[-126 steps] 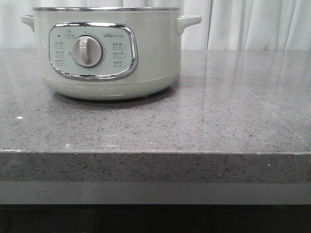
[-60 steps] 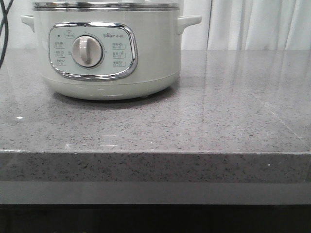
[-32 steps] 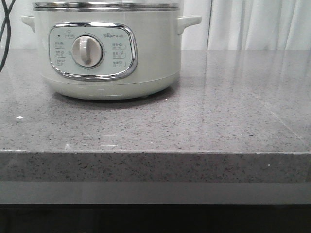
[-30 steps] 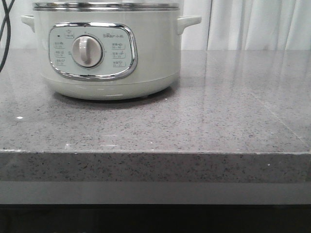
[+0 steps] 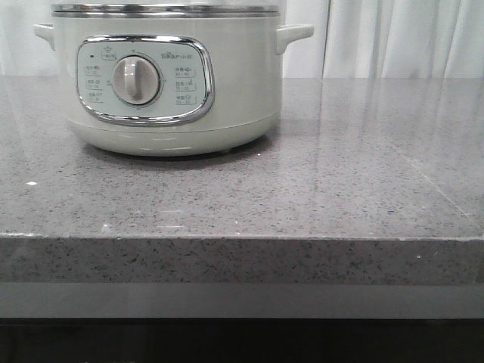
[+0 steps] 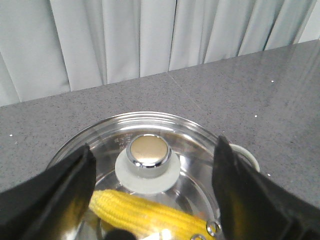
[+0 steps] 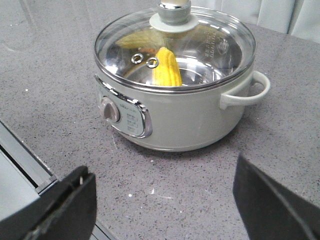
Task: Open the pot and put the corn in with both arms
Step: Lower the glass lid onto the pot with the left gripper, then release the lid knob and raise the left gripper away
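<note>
corn (image 6: 150, 214) inside lidded pot (image 7: 180, 112) | beneath left hand (image 6: 152, 200), fingers apart

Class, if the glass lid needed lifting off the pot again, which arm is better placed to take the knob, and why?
Left. Its open claw hangs over the lid's knob, fingers either side. The right claw sits away from the pot.

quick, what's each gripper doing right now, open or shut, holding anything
Left gripper: open, holding nothing, above the glass lid on the pot.
Right gripper: open, holding nothing, away from the pot.
</note>
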Available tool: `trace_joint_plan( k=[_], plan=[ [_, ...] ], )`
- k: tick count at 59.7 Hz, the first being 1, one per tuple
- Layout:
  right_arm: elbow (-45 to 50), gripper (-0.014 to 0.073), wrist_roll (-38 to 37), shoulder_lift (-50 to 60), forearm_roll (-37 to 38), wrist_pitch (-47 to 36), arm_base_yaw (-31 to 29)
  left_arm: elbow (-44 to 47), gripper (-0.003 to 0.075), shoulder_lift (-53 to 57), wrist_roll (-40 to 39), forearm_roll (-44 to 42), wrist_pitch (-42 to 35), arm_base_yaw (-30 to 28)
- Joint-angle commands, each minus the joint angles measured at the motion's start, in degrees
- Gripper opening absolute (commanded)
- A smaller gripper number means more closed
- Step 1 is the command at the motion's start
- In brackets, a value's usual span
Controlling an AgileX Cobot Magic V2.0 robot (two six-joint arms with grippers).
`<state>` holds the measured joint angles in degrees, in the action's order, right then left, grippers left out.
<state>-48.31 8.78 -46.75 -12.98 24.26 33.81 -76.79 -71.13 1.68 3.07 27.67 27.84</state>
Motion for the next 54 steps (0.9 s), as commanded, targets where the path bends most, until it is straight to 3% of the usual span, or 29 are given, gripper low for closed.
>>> trace_joint_plan(
  k=[1, 24, 43, 49, 54],
  plan=[
    [-1.58, 0.0579, 0.10, 0.02, -0.04, -4.39, -0.31, 2.30, 0.0493, 5.72, -0.16, 0.08, -2.42, 0.19],
    [-1.58, 0.0579, 0.10, 0.02, -0.09, -3.32, -0.31, 20.47, 0.0493, 21.11, -0.26, 0.60, -4.15, 0.19],
    [-1.58, 0.0579, 0.10, 0.02, -0.07, -3.32, -0.31, 24.04, 0.0491, 24.54, -0.26, 0.49, -5.65, 0.19],
    [-1.58, 0.0566, 0.10, 0.02, -0.07, -3.26, -0.31, 24.04, 0.0435, 24.54, -0.26, 0.49, -5.76, 0.19],
    [-1.58, 0.0491, 0.10, 0.02, -0.07, -3.26, -0.31, 24.04, 0.0341, 24.42, -0.26, 0.49, -5.84, 0.19]
  ],
)
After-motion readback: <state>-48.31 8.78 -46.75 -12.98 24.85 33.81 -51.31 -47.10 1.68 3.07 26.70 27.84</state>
